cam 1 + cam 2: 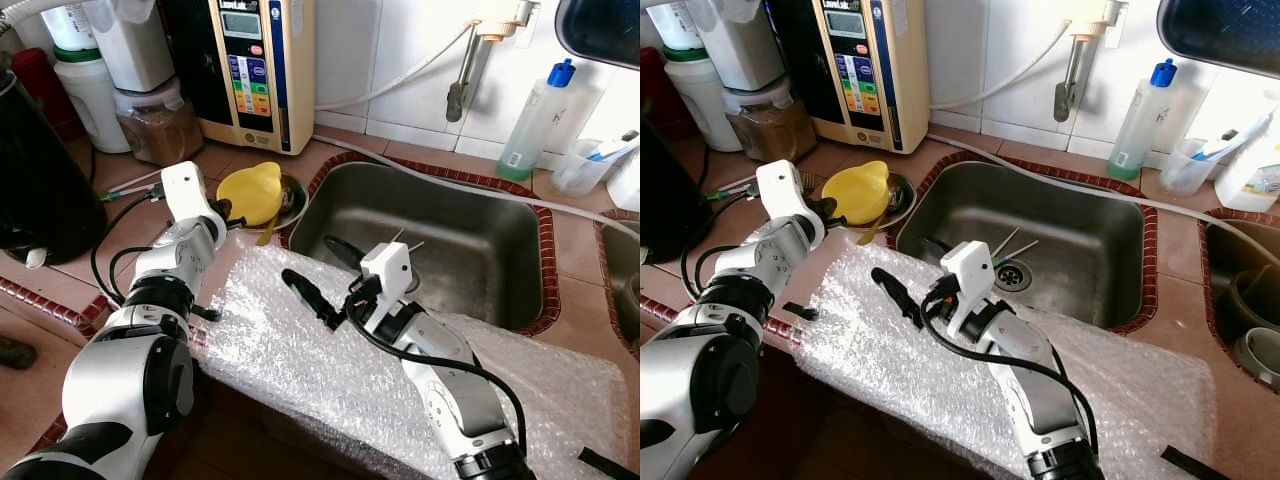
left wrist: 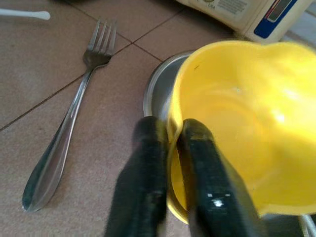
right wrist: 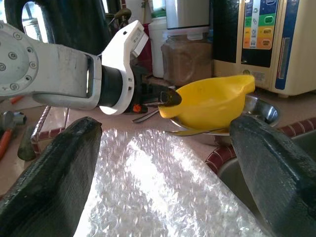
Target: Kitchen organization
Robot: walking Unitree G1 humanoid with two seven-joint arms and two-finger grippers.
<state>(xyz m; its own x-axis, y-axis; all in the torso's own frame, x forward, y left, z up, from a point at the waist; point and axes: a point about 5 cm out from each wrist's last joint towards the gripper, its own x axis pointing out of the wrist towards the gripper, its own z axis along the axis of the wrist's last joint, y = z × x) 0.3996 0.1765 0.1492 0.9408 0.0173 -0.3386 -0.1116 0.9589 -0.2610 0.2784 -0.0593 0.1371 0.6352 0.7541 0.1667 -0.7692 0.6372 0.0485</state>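
A: Where's the yellow bowl (image 1: 252, 192) kept rn?

B: It's sat in a metal dish (image 2: 157, 94) on the worktop (image 1: 265, 153), just left of the sink (image 1: 440, 240). Its near rim is pinched by the left gripper (image 2: 170, 163). The jaws are closed on that rim, one finger inside, one outside.

A: And the right gripper (image 1: 322, 270)?

B: It's held above the bubble wrap (image 1: 300, 350) at the worktop's front edge, near the sink. Its jaws are spread wide. Nothing is held in them.

A: So what's being done, prob?

B: The bowl looks set to be lifted off the dish. That's a guess tho.

A: How's it done well?

B: The rim is thin and smooth, so it should be held tight. The bowl should be lifted straight up, slow, so the dish isn't dragged along. It should be kept level so it isn't swung loose.

A: Anything to be missed?

B: A fork (image 2: 69, 126) is laid on the tiles beside the dish. It shouldn't be knocked. The water machine (image 1: 245, 65) is stood just behind, so the bowl shouldn't be pushed back.
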